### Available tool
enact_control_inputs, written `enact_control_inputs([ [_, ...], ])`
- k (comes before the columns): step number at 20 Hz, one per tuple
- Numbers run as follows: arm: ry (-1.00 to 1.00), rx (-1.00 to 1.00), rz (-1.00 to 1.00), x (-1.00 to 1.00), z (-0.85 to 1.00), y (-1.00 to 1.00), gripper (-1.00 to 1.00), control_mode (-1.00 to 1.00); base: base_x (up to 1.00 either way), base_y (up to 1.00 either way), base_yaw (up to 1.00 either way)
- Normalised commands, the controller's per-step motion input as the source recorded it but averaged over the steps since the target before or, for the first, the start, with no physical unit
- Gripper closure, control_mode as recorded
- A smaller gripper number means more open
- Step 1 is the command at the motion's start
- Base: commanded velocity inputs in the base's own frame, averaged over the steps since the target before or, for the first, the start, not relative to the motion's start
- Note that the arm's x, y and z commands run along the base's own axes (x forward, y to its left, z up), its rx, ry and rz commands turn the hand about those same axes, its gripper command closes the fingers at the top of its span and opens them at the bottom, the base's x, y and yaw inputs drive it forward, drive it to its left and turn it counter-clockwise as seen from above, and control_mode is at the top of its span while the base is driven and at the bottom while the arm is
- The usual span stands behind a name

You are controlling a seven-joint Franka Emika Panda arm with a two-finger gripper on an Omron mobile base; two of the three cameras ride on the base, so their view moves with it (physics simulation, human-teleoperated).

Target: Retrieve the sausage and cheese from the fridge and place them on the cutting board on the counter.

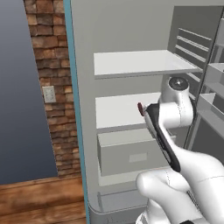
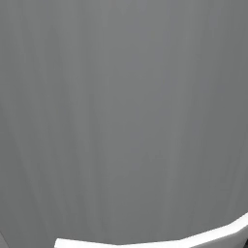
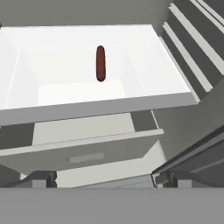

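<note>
You are looking into the open fridge [image 1: 131, 87], with a brick wall [image 1: 48, 65] to its left over a wooden floor [image 1: 39, 197]. The sausage [image 3: 100, 63] is lying alone on the fridge's white middle shelf [image 3: 65, 92], above the pale drawer [image 3: 87, 151]. The fingers [image 3: 105, 181] are standing wide apart, gripping nothing, in front of that drawer.

place: you're in a home kitchen | cues: you see an open fridge [image 1: 83, 109] with white shelves [image 1: 140, 62], brick wall [image 1: 52, 65], wall socket [image 1: 48, 94], wood floor [image 1: 39, 199]
</note>
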Motion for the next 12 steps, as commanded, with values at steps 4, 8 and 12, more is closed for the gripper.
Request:
enact_control_inputs([
  [4, 0.05, -0.01, 0.02, 0.70, -0.35, -0.07, -1.00, -1.00, 0.00, 0.00, 0.00],
  [8, 0.04, 0.00, 0.01, 0.70, -0.36, -0.07, -1.00, -1.00, 0.00, 0.00, 0.00],
  [12, 0.00, -0.01, 0.00, 0.52, -0.44, -0.09, -1.00, -1.00, 0.00, 0.00, 0.00],
])
